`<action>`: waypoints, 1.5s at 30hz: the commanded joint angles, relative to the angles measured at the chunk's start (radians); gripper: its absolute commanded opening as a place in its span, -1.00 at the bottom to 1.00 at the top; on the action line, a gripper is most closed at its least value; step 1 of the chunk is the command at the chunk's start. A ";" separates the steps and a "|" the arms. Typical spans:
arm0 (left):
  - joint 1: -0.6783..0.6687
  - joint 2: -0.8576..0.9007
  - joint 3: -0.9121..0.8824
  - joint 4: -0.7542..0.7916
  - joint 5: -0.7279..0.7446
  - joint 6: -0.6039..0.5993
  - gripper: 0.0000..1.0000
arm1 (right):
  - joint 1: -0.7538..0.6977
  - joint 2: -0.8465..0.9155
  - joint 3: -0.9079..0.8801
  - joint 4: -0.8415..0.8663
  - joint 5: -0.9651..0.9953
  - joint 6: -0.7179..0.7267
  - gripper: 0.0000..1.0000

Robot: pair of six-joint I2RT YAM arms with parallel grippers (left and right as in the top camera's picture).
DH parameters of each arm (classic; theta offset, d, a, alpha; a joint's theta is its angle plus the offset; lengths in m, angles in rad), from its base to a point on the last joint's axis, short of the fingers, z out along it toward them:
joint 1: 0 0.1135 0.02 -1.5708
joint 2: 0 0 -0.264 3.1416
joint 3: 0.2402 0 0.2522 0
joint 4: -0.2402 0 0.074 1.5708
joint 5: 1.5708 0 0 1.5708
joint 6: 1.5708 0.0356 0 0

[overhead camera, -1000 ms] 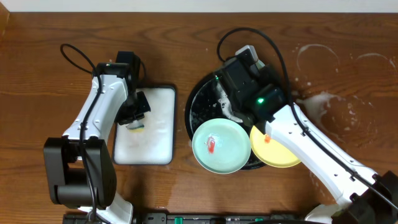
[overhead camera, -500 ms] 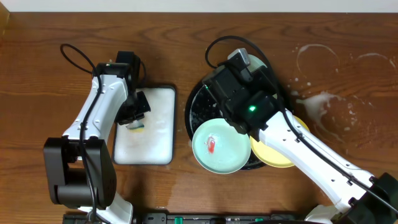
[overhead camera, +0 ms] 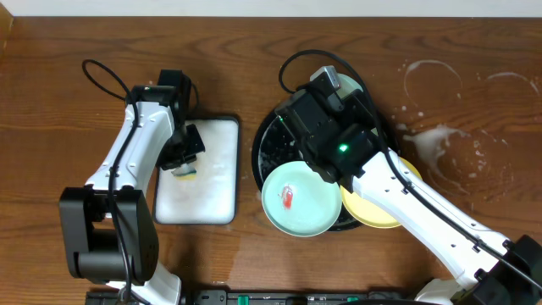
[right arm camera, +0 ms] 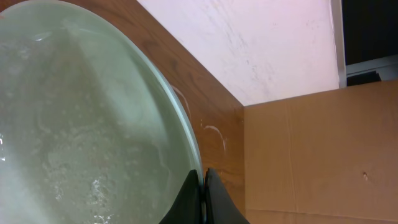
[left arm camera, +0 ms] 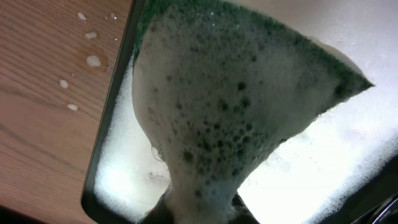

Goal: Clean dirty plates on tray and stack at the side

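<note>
Since a second ago the right arm has swung toward the tray's rear. Now the right pincer (right arm camera: 202, 186) is clenched on the rim of a foamy mint plate (right arm camera: 81, 124). The left pincer (left arm camera: 202, 211) grips a soapy green sponge (left arm camera: 236, 112) above the white tray (left arm camera: 112, 168). The smeared mint plate (overhead camera: 296, 199) and the yellow plate (overhead camera: 368, 216) overlap the front edge of the black tray (overhead camera: 269, 146).

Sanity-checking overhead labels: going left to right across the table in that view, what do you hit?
White rectangular tray → mint-green plate with red smear → yellow plate → soapy patch of tabletop. Black tray left out: it spans both plates.
</note>
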 commanded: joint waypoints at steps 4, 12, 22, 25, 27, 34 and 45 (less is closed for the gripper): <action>0.003 0.004 0.003 -0.002 0.003 0.006 -0.85 | 0.010 -0.025 0.005 0.003 0.040 0.000 -0.98; 0.003 0.004 0.003 -0.003 0.003 0.006 -0.85 | 0.010 -0.025 0.005 0.006 0.040 0.000 -0.98; 0.003 0.004 0.003 -0.003 0.003 0.006 -0.85 | 0.010 -0.025 0.005 0.010 0.039 0.008 -0.98; 0.003 0.004 0.003 -0.003 0.003 0.006 -0.85 | 0.010 -0.025 0.005 0.014 0.039 0.008 -0.98; 0.003 0.004 0.003 -0.003 0.003 0.006 -0.85 | 0.010 -0.025 0.005 0.014 0.039 0.008 -0.98; 0.003 0.004 0.003 -0.003 0.003 0.006 -0.85 | 0.010 -0.025 0.005 0.017 0.039 0.008 -0.98; 0.003 0.004 0.003 -0.003 0.003 0.006 -0.85 | -0.133 -0.025 0.005 -0.033 -0.343 0.283 -0.98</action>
